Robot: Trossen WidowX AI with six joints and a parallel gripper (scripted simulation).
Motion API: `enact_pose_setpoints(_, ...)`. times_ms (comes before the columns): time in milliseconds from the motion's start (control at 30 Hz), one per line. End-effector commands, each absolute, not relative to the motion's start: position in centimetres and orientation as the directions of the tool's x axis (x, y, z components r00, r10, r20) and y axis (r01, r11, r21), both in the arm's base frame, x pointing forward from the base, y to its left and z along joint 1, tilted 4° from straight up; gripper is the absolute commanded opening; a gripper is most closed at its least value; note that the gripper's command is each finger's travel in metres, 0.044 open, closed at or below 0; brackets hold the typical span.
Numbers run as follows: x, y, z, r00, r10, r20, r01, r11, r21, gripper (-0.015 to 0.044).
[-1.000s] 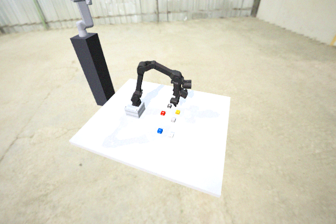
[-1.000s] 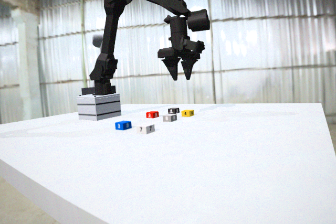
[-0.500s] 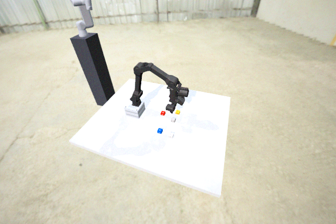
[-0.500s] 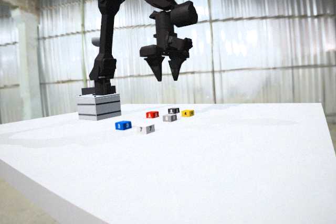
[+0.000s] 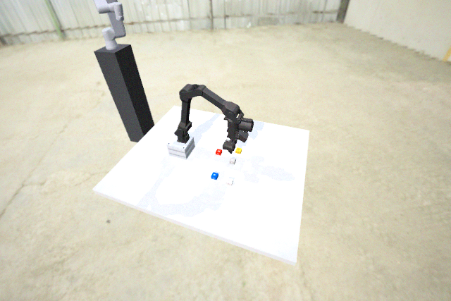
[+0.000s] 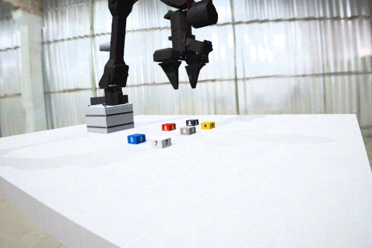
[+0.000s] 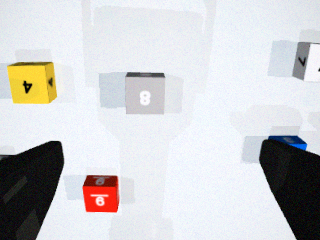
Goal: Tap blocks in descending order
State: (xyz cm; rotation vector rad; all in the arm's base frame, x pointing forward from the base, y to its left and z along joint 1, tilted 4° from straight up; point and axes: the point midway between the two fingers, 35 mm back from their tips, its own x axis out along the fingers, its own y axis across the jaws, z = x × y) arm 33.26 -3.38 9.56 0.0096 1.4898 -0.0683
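My gripper [image 5: 232, 147] [image 6: 184, 87] [image 7: 163, 151] is open and empty, high above the blocks. In the wrist view digits appear upside down. The grey block [image 5: 232, 161] [image 6: 188, 130] [image 7: 145, 94], digit 8, lies beyond the fingertips. The red block [image 5: 218, 151] [image 6: 168, 126] [image 7: 101, 194] shows an underlined 6. The yellow block [image 5: 238, 150] [image 6: 207, 125] [image 7: 32, 83] shows 4, the white block [image 5: 230, 181] [image 6: 161, 143] [image 7: 310, 62] 7, the blue block [image 5: 215, 175] [image 6: 136, 138] [image 7: 290, 141] 3. The black block [image 6: 192, 122] is hidden in the top view; its digit is unclear.
The blocks lie apart on the white table [image 5: 262, 210] [image 6: 210, 194]. The arm's grey base box [image 5: 180, 148] [image 6: 109, 118] stands left of them. A dark pedestal [image 5: 125, 94] with a pale robot arm [image 5: 115, 20] stands beyond the table's left edge.
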Motion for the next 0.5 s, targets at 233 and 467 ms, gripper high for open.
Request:
enact_pose_setpoints(233, 34.2, -17.9, 10.4, 0.081, -0.054, -0.995, 0.066, 0.997, -0.049, 0.0400)
enact_pose_setpoints(467, 34.2, -17.9, 10.4, 0.081, -0.054, -0.995, 0.066, 0.997, -0.049, 0.0400)
